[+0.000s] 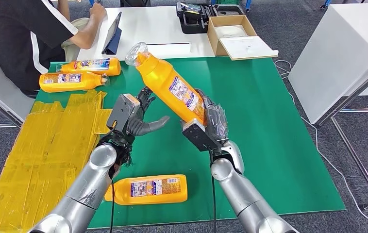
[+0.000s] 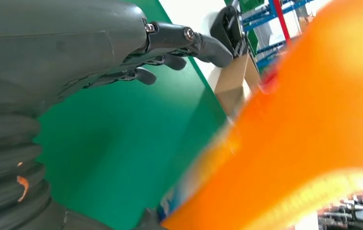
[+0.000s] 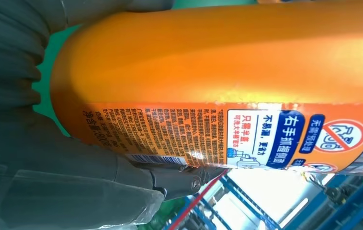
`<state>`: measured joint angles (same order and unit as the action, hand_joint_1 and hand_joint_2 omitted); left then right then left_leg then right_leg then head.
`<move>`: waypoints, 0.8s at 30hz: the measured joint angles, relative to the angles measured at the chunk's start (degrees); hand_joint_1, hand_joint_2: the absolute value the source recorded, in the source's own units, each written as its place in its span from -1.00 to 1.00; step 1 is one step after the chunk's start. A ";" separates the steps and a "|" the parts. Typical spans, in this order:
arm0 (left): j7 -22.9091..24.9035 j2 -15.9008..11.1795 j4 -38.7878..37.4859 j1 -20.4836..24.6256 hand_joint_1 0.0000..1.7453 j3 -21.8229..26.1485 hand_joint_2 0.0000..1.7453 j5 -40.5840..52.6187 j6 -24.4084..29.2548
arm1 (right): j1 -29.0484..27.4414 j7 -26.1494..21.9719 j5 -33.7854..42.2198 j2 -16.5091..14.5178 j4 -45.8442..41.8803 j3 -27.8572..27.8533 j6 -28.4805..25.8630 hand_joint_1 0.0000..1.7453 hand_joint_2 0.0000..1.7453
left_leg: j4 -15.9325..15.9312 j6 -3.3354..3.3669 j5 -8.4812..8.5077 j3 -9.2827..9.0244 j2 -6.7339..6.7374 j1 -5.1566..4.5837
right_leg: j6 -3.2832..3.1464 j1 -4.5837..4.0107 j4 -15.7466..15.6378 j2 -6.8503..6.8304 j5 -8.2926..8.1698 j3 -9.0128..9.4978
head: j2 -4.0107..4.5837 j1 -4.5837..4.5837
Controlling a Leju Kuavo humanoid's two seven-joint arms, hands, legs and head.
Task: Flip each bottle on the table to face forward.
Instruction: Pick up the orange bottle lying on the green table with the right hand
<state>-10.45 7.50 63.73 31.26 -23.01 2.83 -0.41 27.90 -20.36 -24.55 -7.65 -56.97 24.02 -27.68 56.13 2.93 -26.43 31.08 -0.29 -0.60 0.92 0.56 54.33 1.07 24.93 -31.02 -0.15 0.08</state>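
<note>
Nearest the robot, 1 orange bottle (image 1: 149, 189) lies flat on the green mat (image 1: 269, 145) that covers the bench, its long axis running side to side and its label up, on the near side of the lifted bottle (image 1: 170, 83). That lifted bottle is the landmark: the right hand (image 1: 211, 127) wraps its base end, fingers and thumb closed round the body as the right wrist view shows, and holds it clear of the mat, tilted, its long axis rising from the hand away and to the left, clear cap farthest from the robot. The left hand (image 1: 141, 119) sits just left of the bottle's lower half, fingers spread and empty, thumb pointing toward it; whether a fingertip touches the orange body I cannot tell. The left hand is the nearer free one, so any regrasp or turn about the long axis would likely call on it. Left of the lifted bottle, on the mat's left part, lies crumpled yellow sheeting (image 1: 41, 150). Farther off and to the left, 2 bottles (image 1: 77, 75) lie side by side, both lengthwise left to right. Beyond them a seated person (image 1: 22, 34) faces a tablet (image 1: 112, 34), and a cardboard box (image 1: 230, 36) lies beyond and right.
</note>
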 joint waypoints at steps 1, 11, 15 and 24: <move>0.00 0.07 0.00 0.02 -1.00 -0.15 1.00 -0.04 0.14 | 0.00 -0.01 0.10 -0.09 0.15 0.00 0.23 1.00 1.00 | 0.00 0.00 0.00 0.00 0.00 0.01 | 0.00 0.00 0.00 0.00 0.00 0.00 | 0.00 0.01; -0.07 0.42 -0.38 0.10 -1.00 -0.56 1.00 -1.27 1.05 | 0.00 0.31 -1.14 -2.10 2.21 0.19 0.49 1.00 1.00 | 0.00 0.00 0.00 0.01 0.00 0.03 | 0.00 0.00 0.01 0.00 0.00 -0.02 | 0.00 0.01; -0.14 0.45 -0.61 0.10 -1.00 -0.57 1.00 -1.39 1.20 | 0.00 0.32 -1.29 -2.48 2.92 0.20 0.47 1.00 1.00 | -0.01 0.00 0.00 0.02 0.00 0.04 | 0.00 0.00 0.01 0.00 0.00 -0.01 | 0.00 0.00; 0.71 0.61 -1.19 0.08 -1.00 -0.44 1.00 -10.08 -5.90 | 0.50 -0.13 -1.81 -3.07 4.80 0.66 -0.03 1.00 1.00 | 0.00 0.00 0.00 0.07 0.00 0.02 | 0.00 -0.01 0.01 0.00 0.00 -0.01 | 0.00 -0.01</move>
<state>-9.74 8.11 62.54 31.34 -23.45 -7.25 -6.31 28.39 -20.49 -26.35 -10.72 -52.16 24.68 -27.71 56.13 2.93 -26.43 31.15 -0.29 -0.58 0.92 0.55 54.34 1.08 24.93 -31.03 -0.15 0.07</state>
